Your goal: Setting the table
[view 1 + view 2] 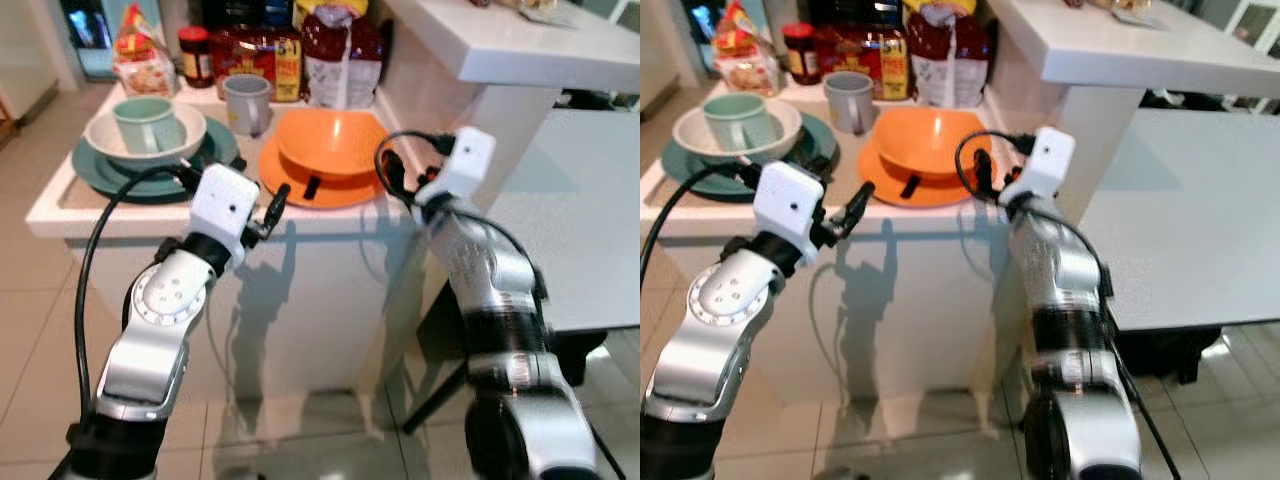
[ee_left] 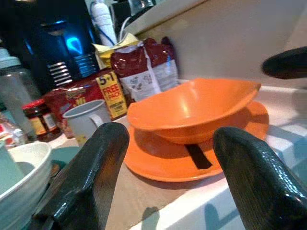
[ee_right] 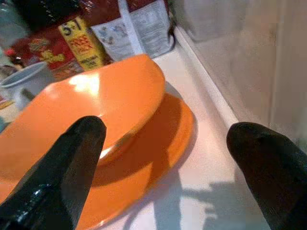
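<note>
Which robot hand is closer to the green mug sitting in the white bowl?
The left. The left gripper is at the counter edge between the two place settings, a short way from the green mug. The right gripper is farther off, beyond the orange bowl.

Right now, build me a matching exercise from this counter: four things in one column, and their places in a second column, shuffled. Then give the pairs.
Things
1. orange bowl
2. pale green mug
3. grey mug
4. left gripper

Places
A. inside the white bowl on the teal plate
B. at the counter's front edge, open, aimed at the orange plate
C. on the orange plate
D. standing on the counter behind the two plates, before the red packets

Pairs: 1-C, 2-A, 3-D, 4-B
</note>
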`<state>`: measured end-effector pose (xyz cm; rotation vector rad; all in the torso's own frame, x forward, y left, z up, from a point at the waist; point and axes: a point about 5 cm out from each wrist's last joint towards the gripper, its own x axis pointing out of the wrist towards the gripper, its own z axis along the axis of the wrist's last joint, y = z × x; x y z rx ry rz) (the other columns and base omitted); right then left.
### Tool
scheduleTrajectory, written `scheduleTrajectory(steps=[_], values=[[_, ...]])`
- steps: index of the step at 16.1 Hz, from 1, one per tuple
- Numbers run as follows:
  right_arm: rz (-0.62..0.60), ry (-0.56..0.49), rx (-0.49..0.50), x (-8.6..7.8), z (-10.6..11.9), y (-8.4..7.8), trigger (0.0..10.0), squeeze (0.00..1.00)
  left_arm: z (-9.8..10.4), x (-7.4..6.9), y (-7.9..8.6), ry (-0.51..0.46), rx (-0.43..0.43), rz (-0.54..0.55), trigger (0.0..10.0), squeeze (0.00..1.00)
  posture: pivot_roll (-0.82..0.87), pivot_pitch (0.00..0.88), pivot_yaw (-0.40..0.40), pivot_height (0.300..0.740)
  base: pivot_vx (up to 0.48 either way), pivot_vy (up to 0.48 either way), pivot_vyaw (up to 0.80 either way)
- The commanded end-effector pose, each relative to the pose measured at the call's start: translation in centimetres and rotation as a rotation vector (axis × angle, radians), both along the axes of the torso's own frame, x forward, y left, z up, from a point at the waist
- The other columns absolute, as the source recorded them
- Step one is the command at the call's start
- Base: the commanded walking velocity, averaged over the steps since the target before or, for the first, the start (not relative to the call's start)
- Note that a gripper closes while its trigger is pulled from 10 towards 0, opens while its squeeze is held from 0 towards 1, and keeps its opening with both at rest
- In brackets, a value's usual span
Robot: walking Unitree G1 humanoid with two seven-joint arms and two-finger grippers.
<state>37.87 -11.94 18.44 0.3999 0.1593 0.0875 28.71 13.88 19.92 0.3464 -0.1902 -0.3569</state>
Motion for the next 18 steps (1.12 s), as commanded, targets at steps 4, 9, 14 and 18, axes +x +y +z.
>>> scheduleTrajectory(steps=[4,9,14,18], values=[[0.025,0.102,0.105,1.9,0.2,0.5,10.0,0.0,0.4,-0.5,-0.7,0.012,0.017,-0.077,10.0,0.0,0.17,0.0,-0.088,0.74,0.0,0.0,0.0],[0.068,0.167,0.246,2.9,0.3,1.1,10.0,0.0,0.4,-0.5,-0.9,0.02,0.017,-0.087,10.0,0.0,0.19,0.0,-0.092,0.74,0.0,0.0,0.0],[0.108,0.18,0.344,3.3,0.8,1.6,0.0,0.0,0.3,-0.7,-0.9,0.024,0.025,-0.091,10.0,0.0,0.19,0.0,-0.094,0.74,0.0,0.0,0.0],[0.112,0.181,0.379,3.4,0.8,1.6,0.0,0.0,0.4,-0.6,-1.0,0.032,0.02,-0.104,10.0,0.0,0.19,0.0,-0.09,0.74,0.0,0.0,0.0]])
